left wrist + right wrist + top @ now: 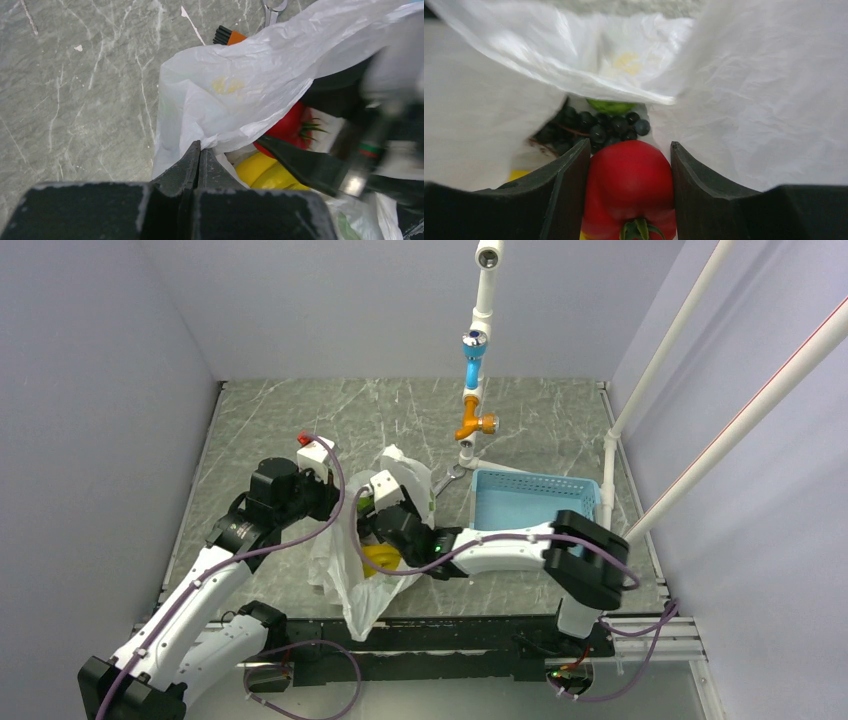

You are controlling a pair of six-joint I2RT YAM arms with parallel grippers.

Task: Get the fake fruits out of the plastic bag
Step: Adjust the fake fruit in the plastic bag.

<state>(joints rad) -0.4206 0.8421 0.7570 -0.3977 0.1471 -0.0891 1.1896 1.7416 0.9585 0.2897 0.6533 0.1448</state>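
My left tool (199, 159) is clamped shut on the rim of the thin, crinkly, translucent white plastic bag (240, 85). The film is pinched right at its fingertips, above the grey marbled tabletop (75, 90). I judge its job is simply to hold that rim up so the mouth gapes, so I'd keep it fixed and not tug.

To its right, my right tool (629, 145) is inside the mouth. Its two fingers are closed on the glossy red round plastic fruit (629, 185), with one pad against each flank as far as I can see. Just beyond the fingertips lies the dark purple plastic grape bunch (594, 127). A green round plastic fruit (611, 106) sits behind it, further from the tool. A glossy yellow plastic fruit (260, 172) shows under the red one, on the left finger's side.

To do the withdrawal well, I'd pull straight back along the fingers' own line and out through the gap. I'd hold the grip steady, since a slick round surface could squirt free. I'd also watch that the loose film hanging over the fingertips doesn't snag.

The red fruit has no real long axis. Its stem axis runs along the fingers, with the green calyx pointing back toward the wrist. Seen from overhead, the bag lies lengthways across my right tool's line of approach, its mouth facing that tool.
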